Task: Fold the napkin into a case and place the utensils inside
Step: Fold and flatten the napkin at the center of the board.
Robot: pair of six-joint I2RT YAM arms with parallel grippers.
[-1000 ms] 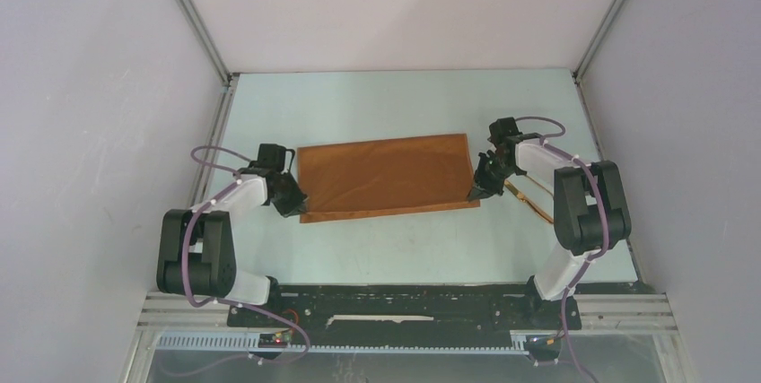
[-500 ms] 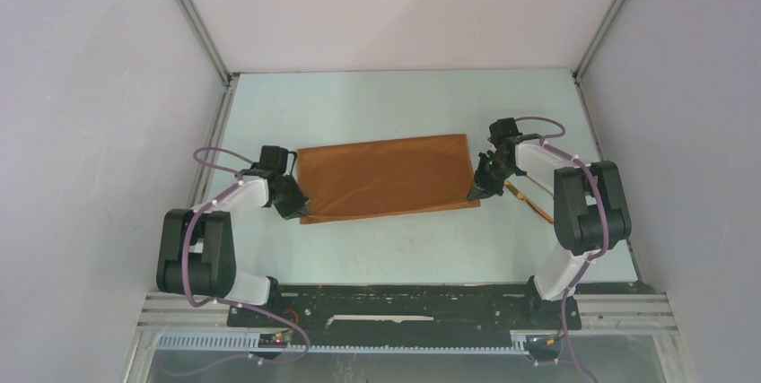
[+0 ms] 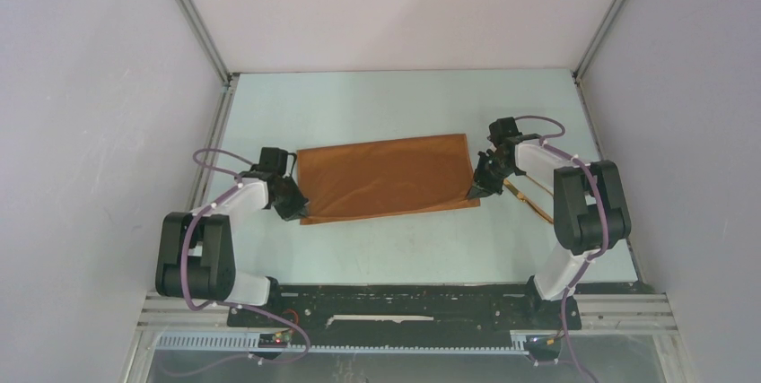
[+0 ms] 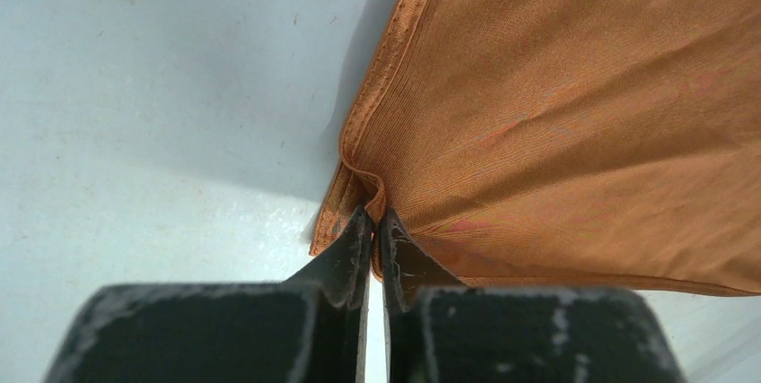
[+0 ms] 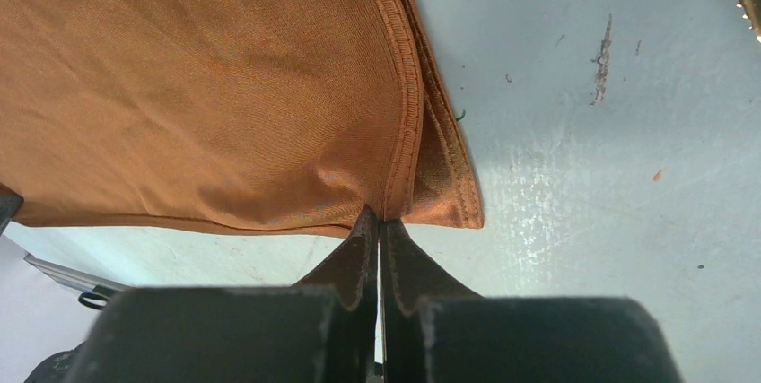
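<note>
Over the last second almost nothing has shifted from above: the napkin point(image 3: 386, 177) lies where it lay, already doubled into a long rectangle, and both arms stay at its near corners. The one change is small, with the left arm's pose eased a touch while its tips stayed on the cloth. The left gripper point(image 4: 374, 224) has its fingers point(image 4: 345, 257) pressed nearly together on the near-left corner hem, only a hairline slit between them, so the cloth still looks pinched. The right gripper point(image 5: 378, 221) is clamped tight on the near-right corner, where two hemmed layers meet. This reads as the first fold laid down and about to be released, with the narrowing folds for the case yet to come. The napkin sits mid-table point(image 3: 404, 105), its long axis running left to right, the right end angled slightly farther from the bases; the loose edges face the arms. The golden utensils point(image 3: 531, 202) wait just beyond the right gripper, apart from the cloth
</note>
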